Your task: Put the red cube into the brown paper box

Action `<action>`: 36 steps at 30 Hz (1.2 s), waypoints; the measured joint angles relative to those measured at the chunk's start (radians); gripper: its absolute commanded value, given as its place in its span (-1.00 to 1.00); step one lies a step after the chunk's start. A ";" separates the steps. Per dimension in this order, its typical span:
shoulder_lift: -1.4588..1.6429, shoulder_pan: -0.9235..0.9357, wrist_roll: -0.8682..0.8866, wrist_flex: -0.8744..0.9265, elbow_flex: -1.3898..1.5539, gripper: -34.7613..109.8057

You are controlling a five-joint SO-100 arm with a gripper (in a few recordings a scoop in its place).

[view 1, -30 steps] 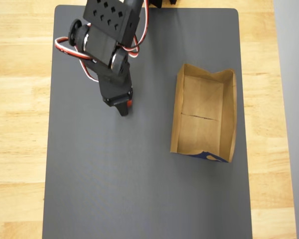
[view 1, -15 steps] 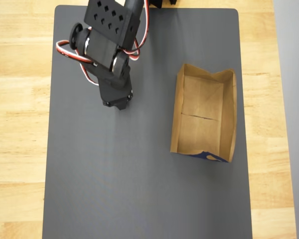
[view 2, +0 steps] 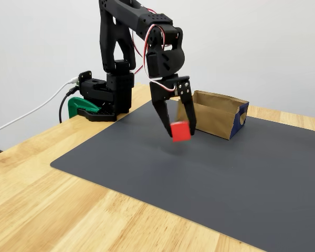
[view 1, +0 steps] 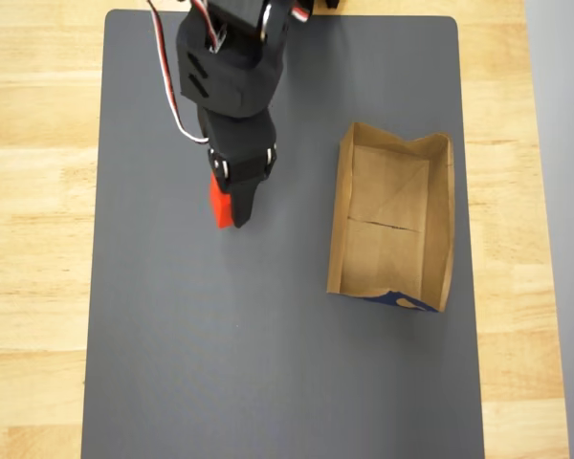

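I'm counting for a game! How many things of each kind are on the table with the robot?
Red cube: 1, held in the gripper above the mat
Brown paper box: 1
Dark grey mat: 1
Total: 3

**Bench and backdrop**

We see a dark grey mat [view 1: 268,363] lying flat on a light wood table [view 1: 33,239]; in the overhead view, table shows on the left, right and top of the mat. In the fixed view the mat [view 2: 241,178] sits w/ its corner near the front edge of the table [view 2: 52,210]. A green clamp [view 2: 80,106] grips the table's far edge, a white cable [view 2: 29,116] trails off left, and a plain white wall [view 2: 262,47] is behind.
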 measured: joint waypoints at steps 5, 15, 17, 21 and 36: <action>0.137 -0.097 0.202 -0.023 0.038 -0.52; 0.253 -0.258 0.495 0.000 0.040 -0.52; 0.282 -0.314 0.525 0.000 0.052 -0.52; 0.339 -0.433 0.594 0.029 0.057 -0.52; 0.232 -0.681 0.692 0.104 0.057 -0.52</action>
